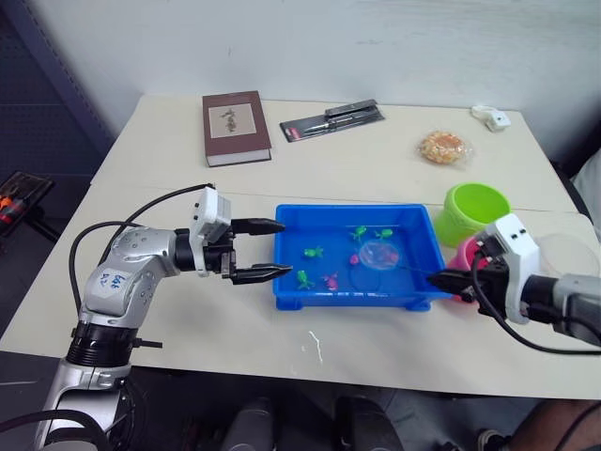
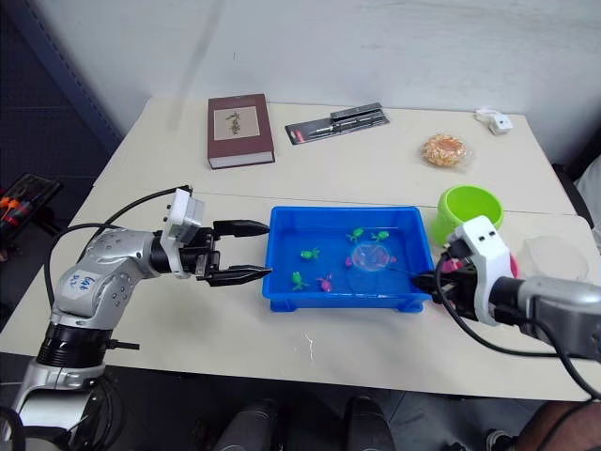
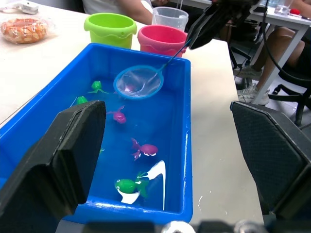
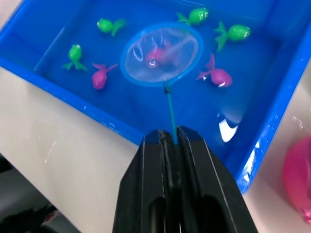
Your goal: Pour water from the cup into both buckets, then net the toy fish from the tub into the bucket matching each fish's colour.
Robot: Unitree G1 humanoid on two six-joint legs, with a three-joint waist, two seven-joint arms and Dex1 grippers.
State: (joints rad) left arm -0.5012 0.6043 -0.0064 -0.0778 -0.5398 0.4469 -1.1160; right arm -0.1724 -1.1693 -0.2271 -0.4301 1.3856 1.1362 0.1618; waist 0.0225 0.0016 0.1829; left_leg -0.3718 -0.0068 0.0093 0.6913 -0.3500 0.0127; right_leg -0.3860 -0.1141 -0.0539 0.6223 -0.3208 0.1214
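Observation:
The blue tub (image 1: 352, 299) sits at the table's middle, holding water and several toy fish, green (image 4: 74, 52) and pink (image 4: 218, 75). My right gripper (image 1: 449, 279) is at the tub's right end, shut on the net's thin handle (image 4: 170, 109). The net's hoop (image 1: 379, 254) is above the water in the tub, and a pink fish (image 4: 156, 56) shows through its mesh. Right of the tub stand the green bucket (image 1: 472, 210) and the pink bucket (image 3: 163, 40), partly hidden behind my right gripper. The clear cup (image 1: 568, 252) stands further right. My left gripper (image 1: 268, 249) hangs open just off the tub's left end, holding nothing.
At the back of the table lie a brown book (image 1: 235, 127), a packaged tool (image 1: 332, 120), a bagged snack (image 1: 443, 147) and a small white object (image 1: 491, 116). A seated person (image 3: 291, 48) is beyond the table's right side.

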